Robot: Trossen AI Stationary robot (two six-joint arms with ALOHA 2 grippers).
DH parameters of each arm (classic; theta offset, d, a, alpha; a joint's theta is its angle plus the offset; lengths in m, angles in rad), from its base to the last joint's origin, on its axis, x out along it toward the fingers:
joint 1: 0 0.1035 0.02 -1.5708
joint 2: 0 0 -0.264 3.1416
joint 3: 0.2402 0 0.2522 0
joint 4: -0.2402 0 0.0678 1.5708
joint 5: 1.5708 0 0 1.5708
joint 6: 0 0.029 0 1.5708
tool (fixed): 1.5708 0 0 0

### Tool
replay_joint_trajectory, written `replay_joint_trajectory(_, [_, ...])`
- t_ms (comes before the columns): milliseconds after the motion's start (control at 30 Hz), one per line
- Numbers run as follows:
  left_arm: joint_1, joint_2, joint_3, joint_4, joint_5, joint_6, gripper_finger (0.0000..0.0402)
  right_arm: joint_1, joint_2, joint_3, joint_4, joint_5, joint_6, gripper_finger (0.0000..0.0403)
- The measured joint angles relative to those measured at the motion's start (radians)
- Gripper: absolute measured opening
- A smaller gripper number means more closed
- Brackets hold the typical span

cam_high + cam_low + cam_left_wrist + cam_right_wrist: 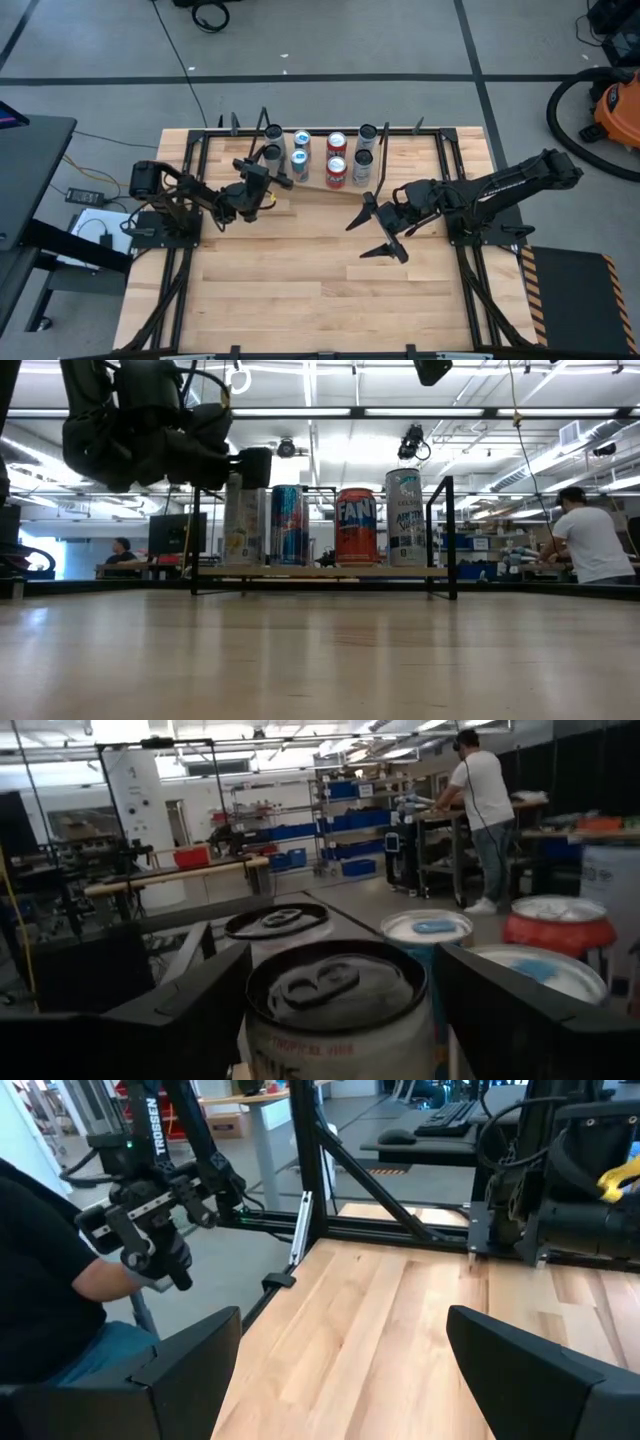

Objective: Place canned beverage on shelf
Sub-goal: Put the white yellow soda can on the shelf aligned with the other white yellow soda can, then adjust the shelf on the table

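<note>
The shelf [318, 181], a light-wood board [330, 571] between black rod uprights, stands at the table's far middle and carries several cans in two rows. At its near left end my left gripper [258, 180] is open around the canned beverage [340, 1010], a pale can with yellow print [243, 525]. Seen from the low view, the can's bottom is level with the board; it rests there. Over the table's right middle my right gripper [366, 238] hangs open, nothing between its fingers [340, 1340]. My left gripper has the can's upper wall [262, 1020], just below the rim, between its two open fingers [190, 1015], one on each side. The fingers come roughly level from the table's left side. The can stands upright on the shelf, its top [335, 982] up.
Close behind and to the right of the pale can stand a dark-topped can [280, 923], a blue-tabbed can [427, 928] and a red can [356, 525]. Black frame rails [190, 170] run along both table sides. Bare wood [310, 280] fills the near half. People work in the room beyond.
</note>
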Motion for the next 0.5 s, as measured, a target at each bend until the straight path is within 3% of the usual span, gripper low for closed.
replay_joint_trajectory(500, [-0.006,0.002,0.089,-0.003,-0.052,0.199,0.0312,0.000,0.000,0.000,-0.002,0.007,0.019,0.0365])
